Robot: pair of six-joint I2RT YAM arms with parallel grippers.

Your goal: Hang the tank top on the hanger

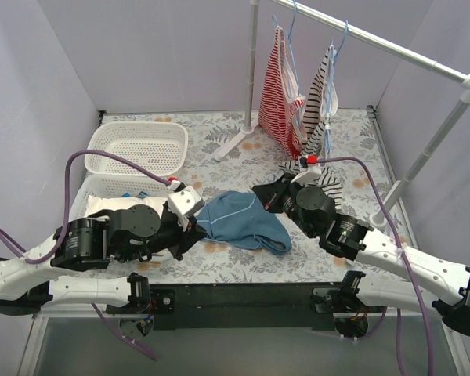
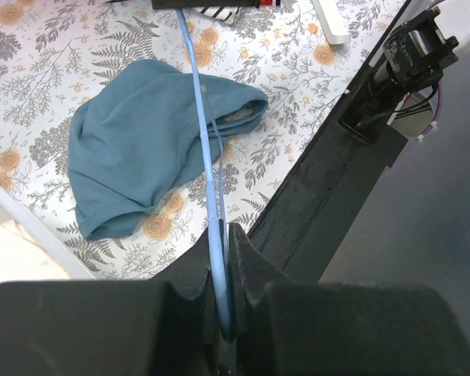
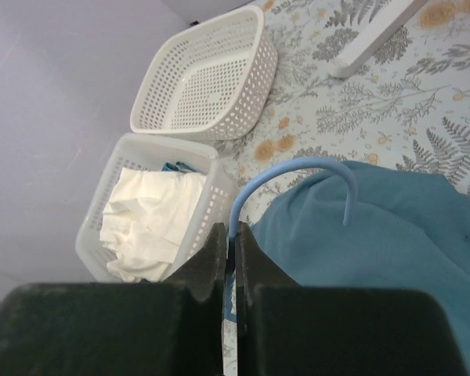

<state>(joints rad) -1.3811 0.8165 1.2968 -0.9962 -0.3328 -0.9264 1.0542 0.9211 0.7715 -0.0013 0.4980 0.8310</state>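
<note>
Two arms share one wire: on the floral-covered table (image 1: 243, 145), with the clothes rack (image 1: 392, 43) at far right and the white baskets (image 1: 141, 127) at far left, the tank top (image 1: 243, 221) lies crumpled in the middle, close to the near edge and between the arms. The hanger (image 2: 206, 141) stretches across it, its thin wire passing over the fabric. Whether any part runs inside the garment cannot be told. The left gripper (image 2: 223, 252) is pressed together on one end of the wire. The right gripper (image 3: 231, 235) pinches the wire just below the hook, whose open end hangs over the cloth.

The chief risk appears to be the shared hold. If the arms pull unevenly, the slim wire could bend, twist in the jaws or slip free. The hook's tip could also snag the fabric and drag the whole top along rather than letting a strap slide onto a shoulder. Bunched as it is, the garment may ride off toward the near edge, and no strap opening is plainly presented to the hanger.
</note>
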